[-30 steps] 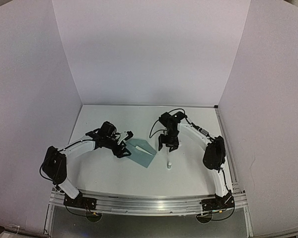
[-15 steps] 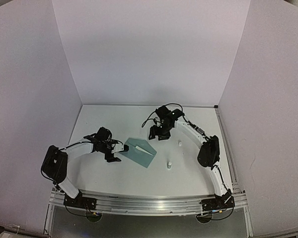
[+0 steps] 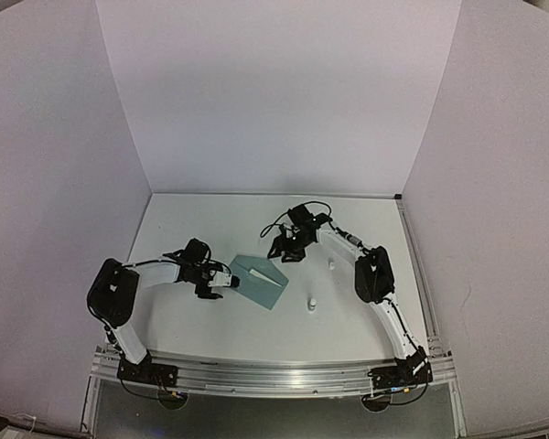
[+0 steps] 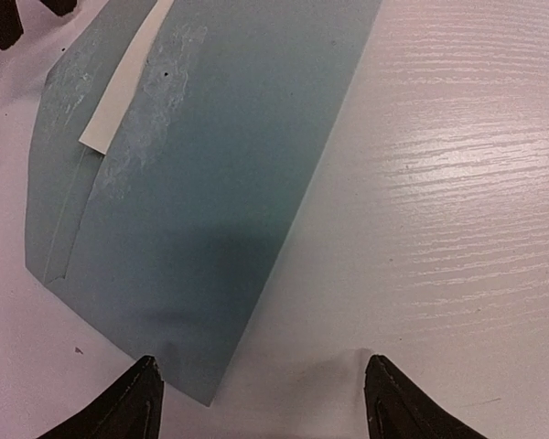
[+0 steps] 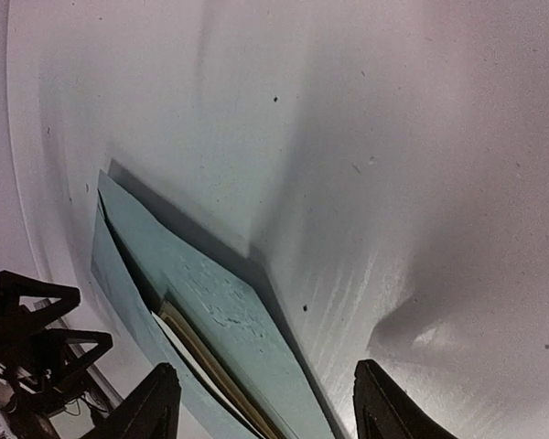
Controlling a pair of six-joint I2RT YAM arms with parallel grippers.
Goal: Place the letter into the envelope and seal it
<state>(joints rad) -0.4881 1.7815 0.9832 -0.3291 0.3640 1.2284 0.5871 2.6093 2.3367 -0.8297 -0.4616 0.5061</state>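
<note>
Left claw [image 4: 261,402] and right claw [image 5: 270,402]: both spread wide, nothing held.
I find the envelope [image 3: 263,291] flat at mid-bench, its corner between the left claw's tips. The right claw hangs over its gaping mouth, where the letter [image 5: 210,366] shows tucked inside. I judge it light, thin, limp and apt to slide on the smooth bench [image 3: 238,219]. Pin the body and take the flap's free edge.

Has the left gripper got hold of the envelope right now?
No: in the left wrist view the left gripper stands wide open, and the envelope lies flat on the table.
</note>
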